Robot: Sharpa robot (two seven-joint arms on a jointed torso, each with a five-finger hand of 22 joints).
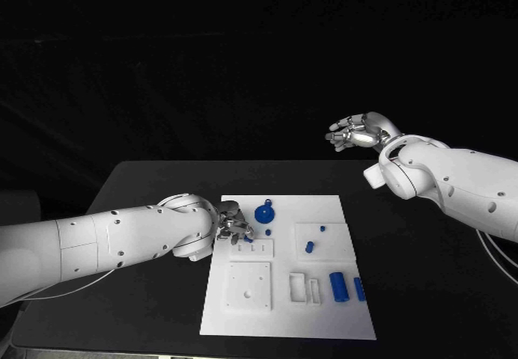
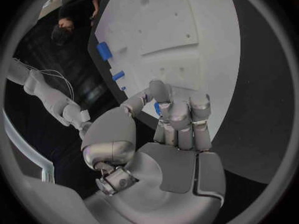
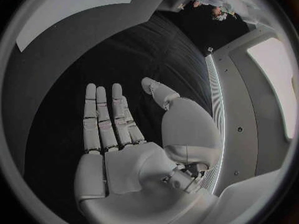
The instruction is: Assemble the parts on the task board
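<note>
The white task board (image 1: 286, 314) lies mid-table. My left hand (image 1: 230, 224) is at its near-left upper edge, fingers curled in, and pinches a small blue part (image 2: 157, 109) between thumb and finger just above the board (image 2: 187, 15). A round blue part (image 1: 266, 215) lies beside that hand. Small blue pieces (image 1: 310, 245) sit in a raised block, and two blue cylinders (image 1: 337, 286) lie at the board's right side. My right hand (image 1: 356, 133) hangs high beyond the table's far right, fingers spread and empty (image 3: 115, 134).
Raised white blocks with holes and slots (image 1: 249, 285) stand on the board. The black table (image 1: 141, 194) surrounds it. More blue parts (image 2: 103, 50) lie along the board's edge in the left wrist view.
</note>
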